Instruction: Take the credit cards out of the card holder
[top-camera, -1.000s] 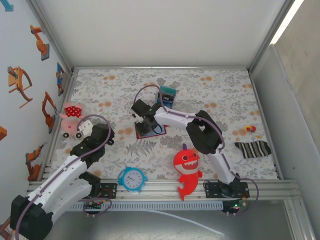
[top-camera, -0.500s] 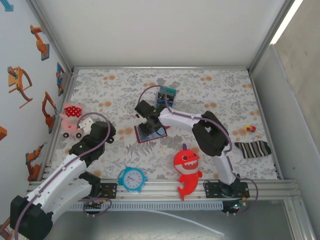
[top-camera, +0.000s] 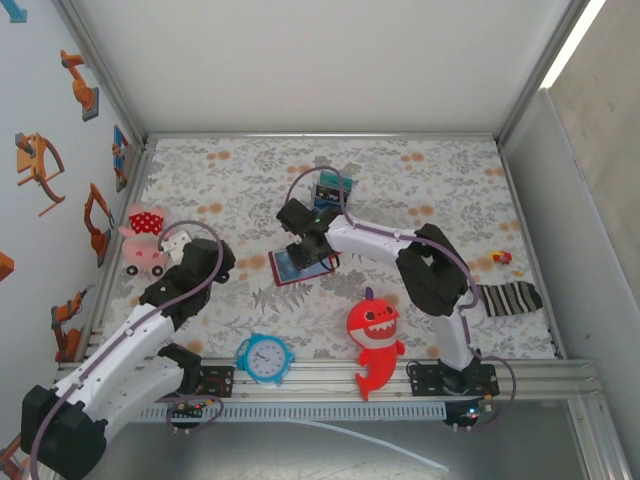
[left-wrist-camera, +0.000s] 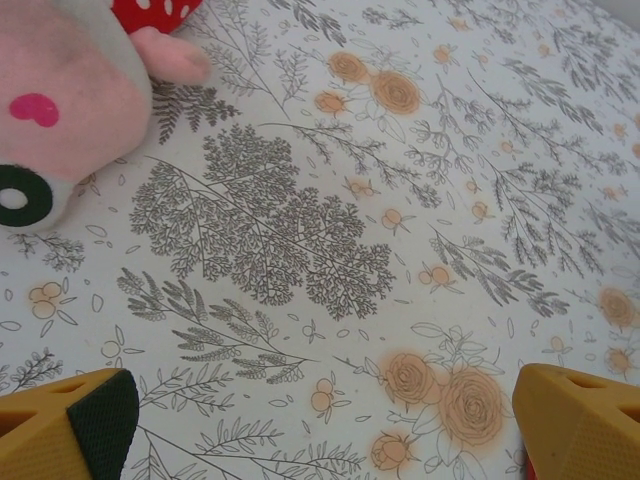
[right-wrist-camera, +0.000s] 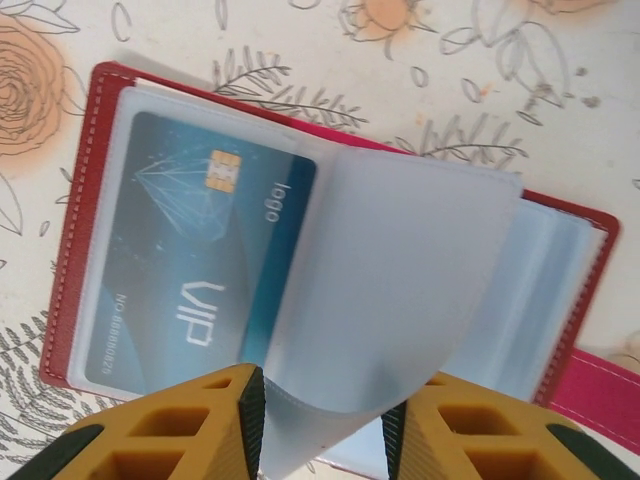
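Dark red leather-like card holder (right-wrist-camera: 68, 250) lies open flat mid-table. Half-closed right gripper (right-wrist-camera: 322, 425) apparently nips its clear plastic sleeve leaf (right-wrist-camera: 400, 290), lifting it to expose blue VIP credit card (right-wrist-camera: 190, 260). Left gripper (left-wrist-camera: 322, 420) hangs released at left.

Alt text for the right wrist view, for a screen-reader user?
The dark red card holder lies open on the floral table, a blue credit card with a chip showing in a clear pocket. A translucent sleeve page curls up between the yellow fingertips of the right gripper.
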